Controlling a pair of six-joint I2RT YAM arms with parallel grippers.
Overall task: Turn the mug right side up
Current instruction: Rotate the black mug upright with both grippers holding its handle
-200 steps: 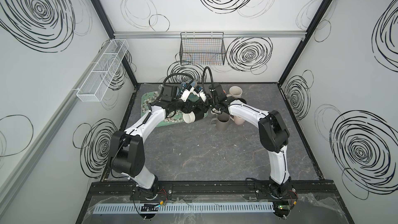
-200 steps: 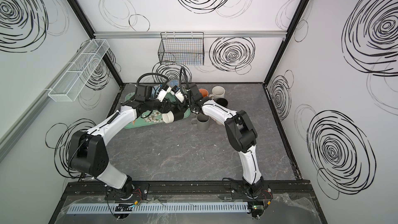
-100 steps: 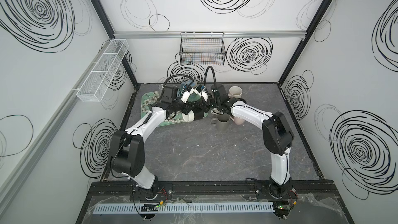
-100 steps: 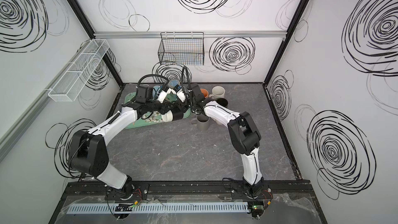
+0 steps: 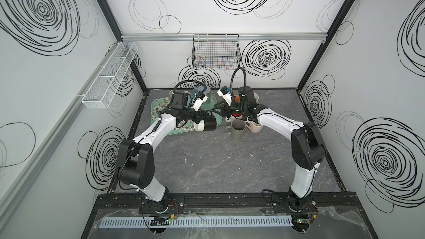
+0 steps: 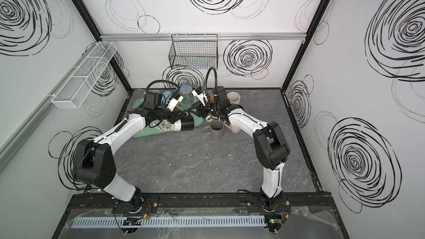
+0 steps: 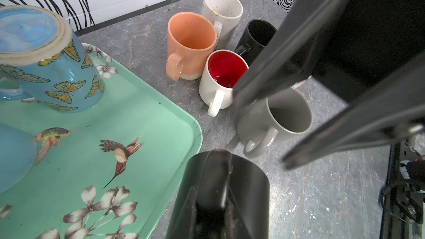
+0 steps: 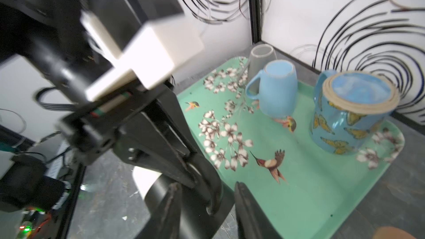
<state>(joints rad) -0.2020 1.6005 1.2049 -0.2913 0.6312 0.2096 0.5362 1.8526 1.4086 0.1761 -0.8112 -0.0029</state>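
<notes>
The mug (image 5: 206,124) is black and white outside and white inside. It is held on its side above the green tray's right front corner, its mouth turned to the front left. My left gripper (image 5: 202,117) is shut on its handle, as the left wrist view shows with the left gripper (image 7: 215,194) against the mug (image 7: 248,191). My right gripper (image 5: 218,109) stands open just behind the mug. In the right wrist view the right gripper (image 8: 207,185) straddles the mug (image 8: 195,221) without touching it. Both top views show the mug (image 6: 185,124) held the same way.
The green tray (image 5: 161,111) carries an upside-down butterfly mug (image 7: 64,72), a light blue mug (image 8: 276,88) and a clear glass one. Right of it stand several upright mugs: orange (image 7: 190,42), red-lined white (image 7: 220,81), grey (image 5: 236,129) and pink (image 5: 255,126). A wire basket (image 5: 216,54) hangs on the back wall.
My left gripper has closed on the mug's handle. My right gripper, shut before, has opened and let go of the mug.
</notes>
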